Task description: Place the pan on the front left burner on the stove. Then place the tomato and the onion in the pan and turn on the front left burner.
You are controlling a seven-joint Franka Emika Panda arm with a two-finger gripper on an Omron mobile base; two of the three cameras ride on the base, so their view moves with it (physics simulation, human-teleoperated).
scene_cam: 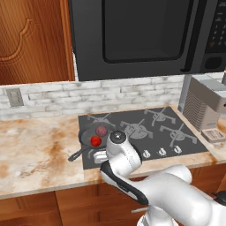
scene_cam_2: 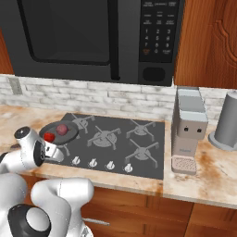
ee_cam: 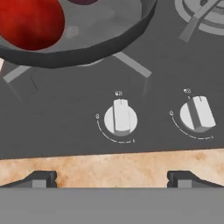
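The dark pan sits on the front left burner of the stove, its handle pointing front-left. Inside it lie the bright red tomato and, behind that, the maroon onion. My gripper hangs open just in front of the pan, over the stove's front edge. It faces the leftmost knob, with nothing between its fingers.
A second knob sits right of the first, with more along the row. A coffee machine stands right of the stove, a grey canister beyond it. A microwave hangs overhead. Bare counter lies to the left.
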